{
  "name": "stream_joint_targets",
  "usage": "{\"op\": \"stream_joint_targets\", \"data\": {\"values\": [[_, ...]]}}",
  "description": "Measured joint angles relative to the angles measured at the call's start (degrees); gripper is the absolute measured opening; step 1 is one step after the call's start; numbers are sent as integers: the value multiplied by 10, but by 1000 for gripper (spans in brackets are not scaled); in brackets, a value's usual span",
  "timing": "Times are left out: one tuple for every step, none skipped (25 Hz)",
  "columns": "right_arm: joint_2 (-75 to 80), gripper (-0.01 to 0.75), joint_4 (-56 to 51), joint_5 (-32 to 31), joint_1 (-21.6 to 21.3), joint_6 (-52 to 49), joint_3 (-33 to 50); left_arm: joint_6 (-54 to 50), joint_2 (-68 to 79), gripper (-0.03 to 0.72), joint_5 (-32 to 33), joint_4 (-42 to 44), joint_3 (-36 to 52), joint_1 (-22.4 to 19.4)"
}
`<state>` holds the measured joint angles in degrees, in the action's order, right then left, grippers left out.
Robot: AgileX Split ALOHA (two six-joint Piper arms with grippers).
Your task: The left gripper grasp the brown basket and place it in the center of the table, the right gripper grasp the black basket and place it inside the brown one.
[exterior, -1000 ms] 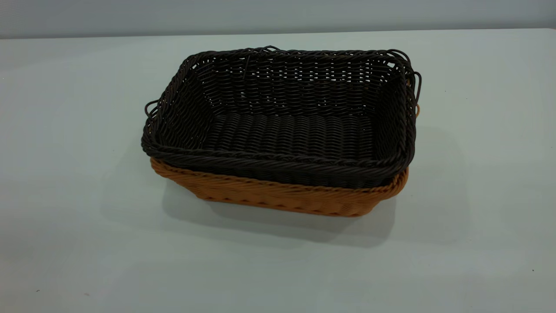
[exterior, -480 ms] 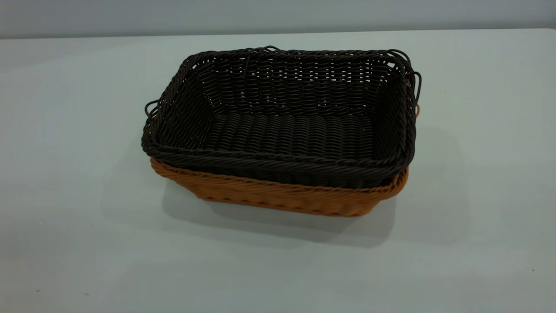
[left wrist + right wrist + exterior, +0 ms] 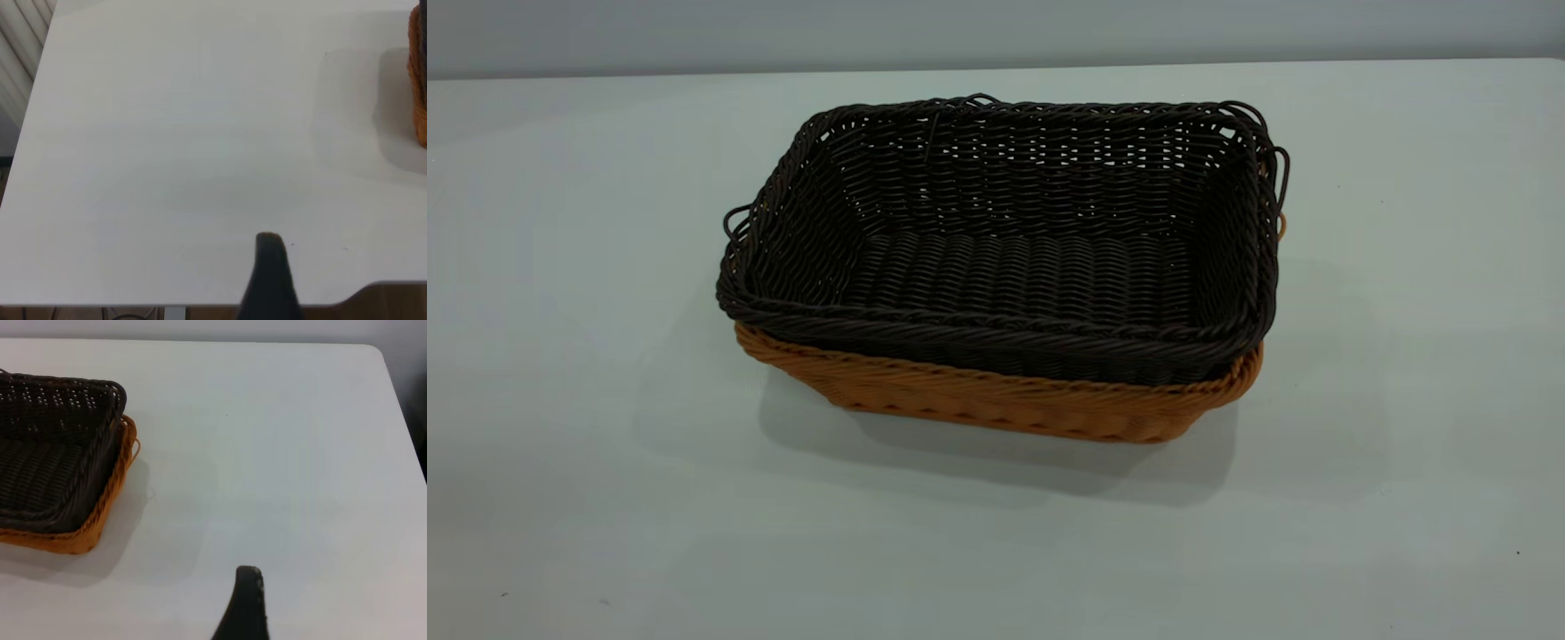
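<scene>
The black basket sits nested inside the brown basket, upright, in the middle of the table. Only the brown basket's rim and lower wall show under it. Neither gripper shows in the exterior view. In the left wrist view, my left gripper hovers over bare table, well away from the brown basket's corner; one black finger shows and nothing is held. In the right wrist view, my right gripper hovers over bare table beside the nested baskets; one finger shows, empty.
The table's edge runs close under the left gripper, with a curved cut-out at one corner. The table's side edge is near the right gripper. Bare tabletop lies on all sides of the baskets.
</scene>
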<state>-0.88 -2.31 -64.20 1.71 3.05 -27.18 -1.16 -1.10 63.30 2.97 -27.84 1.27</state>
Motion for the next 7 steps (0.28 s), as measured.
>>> {"op": "stream_joint_targets", "data": {"values": [[0, 590, 0, 0, 0, -1, 0, 0, 0, 524, 0, 0, 0, 0], [0, 590, 0, 0, 0, -1, 0, 0, 0, 524, 0, 0, 0, 0], [0, 590, 0, 0, 0, -1, 0, 0, 0, 524, 0, 0, 0, 0], [0, 590, 0, 0, 0, -1, 0, 0, 0, 524, 0, 0, 0, 0], [0, 590, 0, 0, 0, -1, 0, 0, 0, 524, 0, 0, 0, 0], [0, 590, 0, 0, 0, -1, 0, 0, 0, 524, 0, 0, 0, 0], [0, 590, 0, 0, 0, -2, 0, 0, 0, 524, 0, 0, 0, 0]]}}
